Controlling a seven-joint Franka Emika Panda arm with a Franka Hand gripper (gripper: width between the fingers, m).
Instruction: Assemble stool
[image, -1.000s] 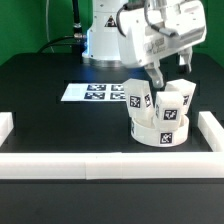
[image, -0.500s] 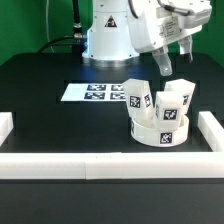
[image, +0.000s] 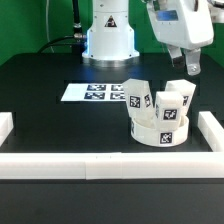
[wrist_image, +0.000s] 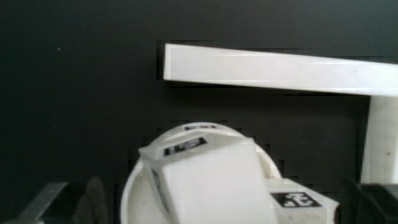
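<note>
The stool's round white seat disc (image: 160, 133) lies on the black table near the exterior view's right. Three tagged white legs stand in it: one on the left (image: 140, 97), one in the middle (image: 172, 104), one at the back right (image: 187, 94). My gripper (image: 190, 68) hangs above and slightly right of the back leg, open, with nothing between its fingers and clear of the parts. In the wrist view a leg (wrist_image: 214, 185) and the seat's rim (wrist_image: 135, 185) fill the space between the dark fingertips (wrist_image: 54, 205); the gripper (wrist_image: 214, 215) is open wide.
The marker board (image: 97, 92) lies flat to the stool's left. White border rails run along the front (image: 110, 162), the left edge (image: 5, 125) and the right edge (image: 212, 128). In the wrist view a rail (wrist_image: 285, 70) lies beyond the stool. The robot base (image: 108, 35) stands behind.
The gripper has lifted off the legs and moved toward the exterior view's right, its jaws a touch wider. The stool parts have stayed in place.
</note>
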